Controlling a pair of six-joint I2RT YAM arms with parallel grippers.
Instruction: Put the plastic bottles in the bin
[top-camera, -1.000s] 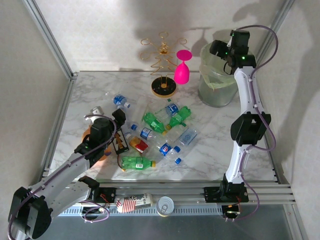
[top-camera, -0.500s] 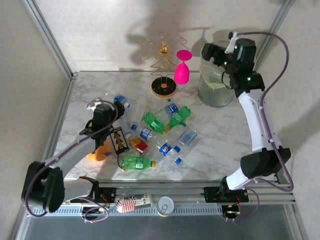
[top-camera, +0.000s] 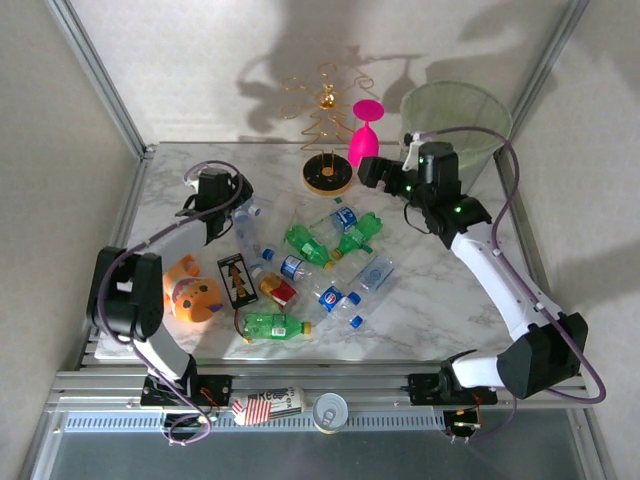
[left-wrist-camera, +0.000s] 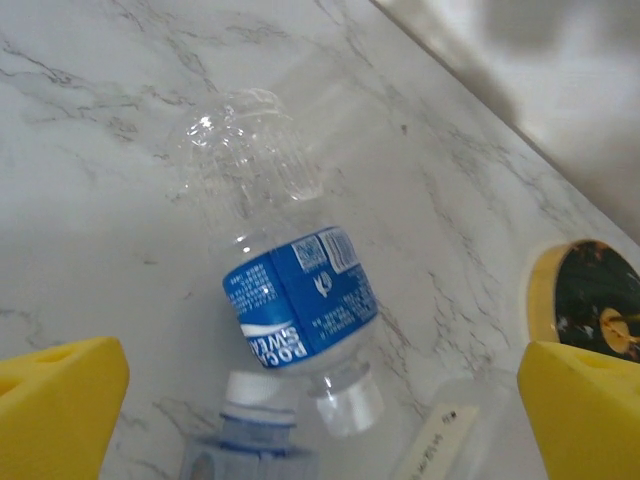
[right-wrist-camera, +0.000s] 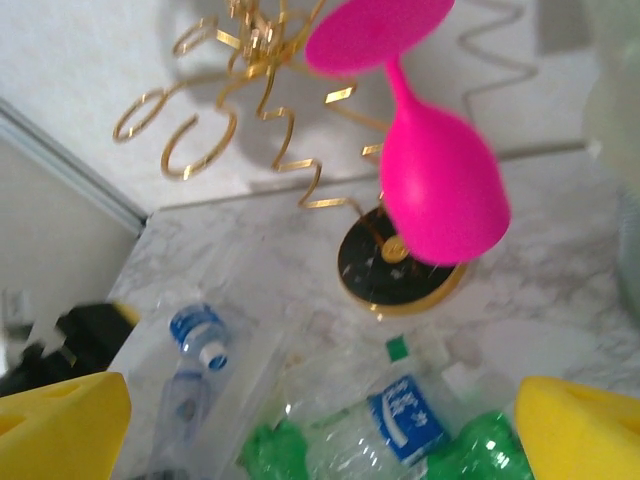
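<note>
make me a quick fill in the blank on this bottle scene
1. The upturned wine glass beside the gold rack is ____.
2. The clear bottle lying below the left pincer has a ____ label.
3. The right pincer, like the left, stands ____.
4. The bin stands at the table's far ____ corner.
Missing words: pink; blue; open; right.

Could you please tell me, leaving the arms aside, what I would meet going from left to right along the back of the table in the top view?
gold wire stand → pink wine glass → bin
</note>
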